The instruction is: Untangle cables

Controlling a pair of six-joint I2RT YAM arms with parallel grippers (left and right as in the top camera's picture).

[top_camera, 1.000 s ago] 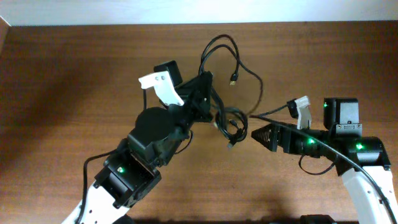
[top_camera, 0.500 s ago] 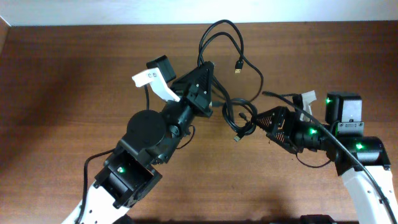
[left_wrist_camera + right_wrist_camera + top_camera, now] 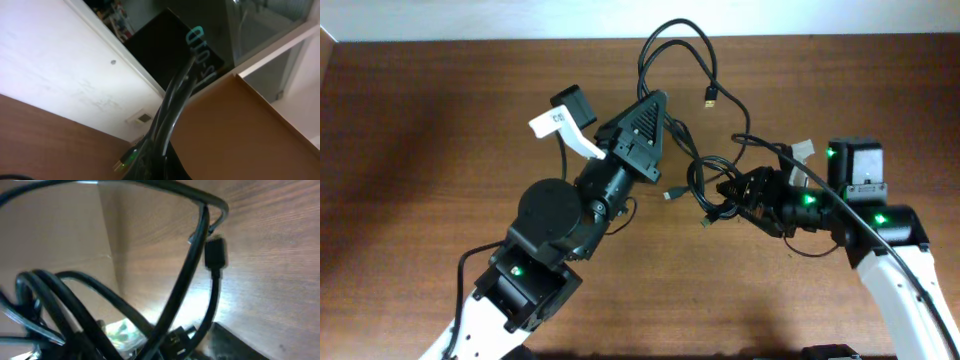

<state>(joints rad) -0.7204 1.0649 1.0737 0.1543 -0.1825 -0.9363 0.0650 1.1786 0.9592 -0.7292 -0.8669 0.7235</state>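
Several thin black cables (image 3: 672,40) loop near the table's far edge, one ending in a silver-tipped plug (image 3: 710,100). My left gripper (image 3: 658,108) is shut on a bundle of them. In the left wrist view the cables (image 3: 175,100) rise straight out of the gripper (image 3: 155,170), beside a plug (image 3: 127,160). A tangled coil (image 3: 703,185) hangs between the arms. My right gripper (image 3: 728,190) has reached into this coil. In the right wrist view, strands (image 3: 195,255) and a black plug (image 3: 216,252) cross close over the gripper (image 3: 165,345). How its jaws stand is hidden by the cables.
The brown wooden table (image 3: 420,150) ends at a white wall along the top of the overhead view. The right arm's own thicker black cable (image 3: 840,230) trails over its forearm. A white tab (image 3: 560,125) sticks out from the left wrist.
My left gripper has risen toward the far edge, drawing the cables up. My right gripper has moved left into the coil and its jaws have narrowed.
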